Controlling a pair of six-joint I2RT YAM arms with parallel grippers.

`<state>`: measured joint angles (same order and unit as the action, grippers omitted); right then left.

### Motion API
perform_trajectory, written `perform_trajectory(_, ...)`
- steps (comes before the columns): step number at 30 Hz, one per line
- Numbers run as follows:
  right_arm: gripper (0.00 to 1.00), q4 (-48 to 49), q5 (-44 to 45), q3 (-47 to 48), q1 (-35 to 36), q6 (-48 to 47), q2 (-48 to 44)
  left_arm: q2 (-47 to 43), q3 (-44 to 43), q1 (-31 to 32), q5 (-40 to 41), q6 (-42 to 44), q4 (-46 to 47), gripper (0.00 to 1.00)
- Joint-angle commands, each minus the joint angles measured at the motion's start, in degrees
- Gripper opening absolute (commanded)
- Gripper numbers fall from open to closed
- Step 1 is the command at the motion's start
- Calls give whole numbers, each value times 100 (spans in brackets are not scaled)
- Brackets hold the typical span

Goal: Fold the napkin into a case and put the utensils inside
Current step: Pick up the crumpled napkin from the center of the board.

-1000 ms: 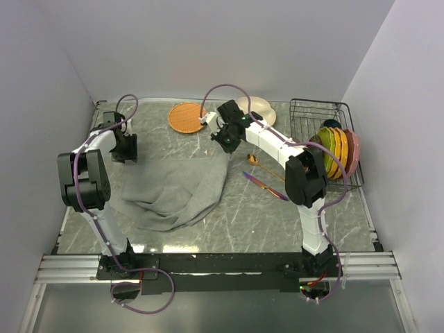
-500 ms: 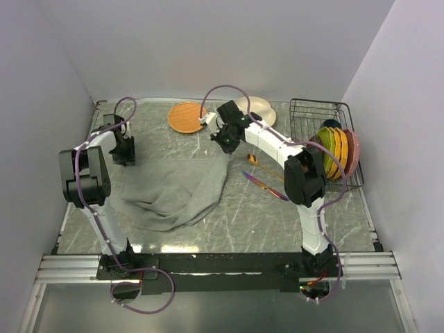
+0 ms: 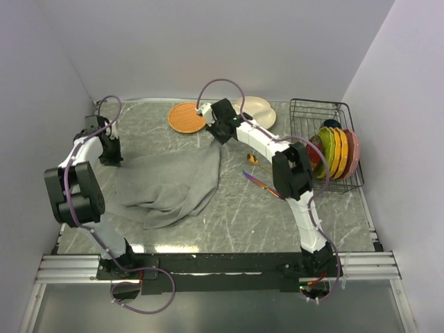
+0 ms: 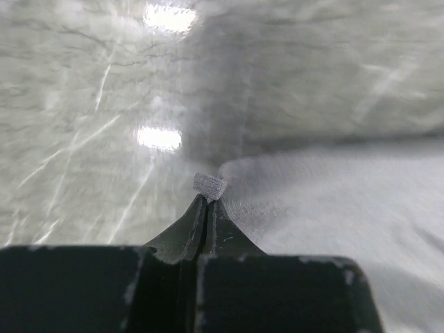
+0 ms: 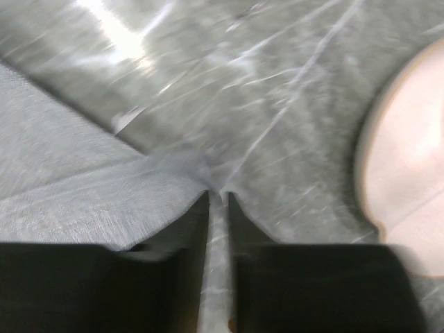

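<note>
Clearly the napkin (image 3: 173,187) needs flattening first. It lies rumpled left of centre on the surface (image 3: 236,215), well apart from the gold spoon (image 3: 253,159) and purple knife (image 3: 263,184). The left claw (image 4: 207,198) is clamped tight on one far corner. The right claw (image 5: 218,198) stands slightly parted, the other far corner just at its tips and seemingly unpinched. It should close on that corner, then both draw apart, low and evenly, until the far edge lies straight.

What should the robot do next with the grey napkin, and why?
Probably close the right gripper on the napkin: its jaws stand slightly apart, and the napkin corner lies on the table just past them. The left gripper pinches the other far corner, so the far edge looks spread.
</note>
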<state>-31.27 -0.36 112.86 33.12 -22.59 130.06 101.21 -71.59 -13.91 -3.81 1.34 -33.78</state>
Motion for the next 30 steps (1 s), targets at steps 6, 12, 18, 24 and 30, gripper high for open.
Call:
perform_trajectory(6, 78, -353, 83, 905, -17, 825, -244, -716, 383, 170, -462, -82, 29, 1)
perform_trajectory(12, 61, -635, -526, 598, 431, 950, -209, -673, 330, 170, -480, -90, 29, 1)
perform_trajectory(18, 58, -898, -877, 597, 923, 783, 54, -576, 234, 170, -498, -90, -15, 1)
perform_trajectory(24, 58, -1127, -1256, 343, 1345, 695, 72, -374, 102, 152, -427, -91, -6, 1)
perform_trajectory(30, 59, -952, -1309, -457, 1442, 686, 72, -128, -91, 38, -454, -90, -15, 1)
